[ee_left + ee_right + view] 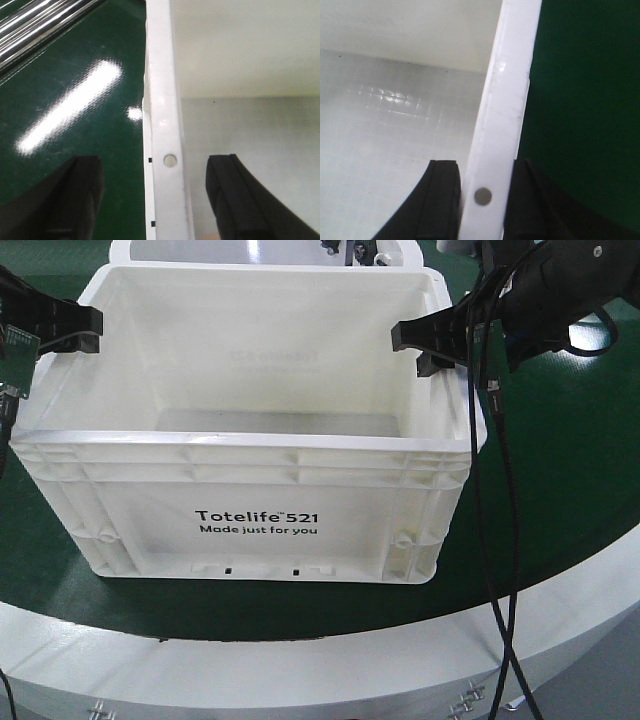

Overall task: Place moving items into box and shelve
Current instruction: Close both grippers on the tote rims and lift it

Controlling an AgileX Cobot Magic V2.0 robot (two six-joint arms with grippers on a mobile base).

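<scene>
The box, a large white crate printed "Totelife 521", stands on the green table with nothing showing inside it. No moving items are in view. My left gripper is at the box's left rim. In the left wrist view it is open, its jaws straddling the rim with clear gaps on both sides. My right gripper is at the right rim. In the right wrist view it is shut on that rim, one finger inside the box and one outside.
Green table surface surrounds the box, with a curved white edge at the front. Black cables hang from the right arm past the box's right side. Another white container sits behind. Metal rails run at the far left.
</scene>
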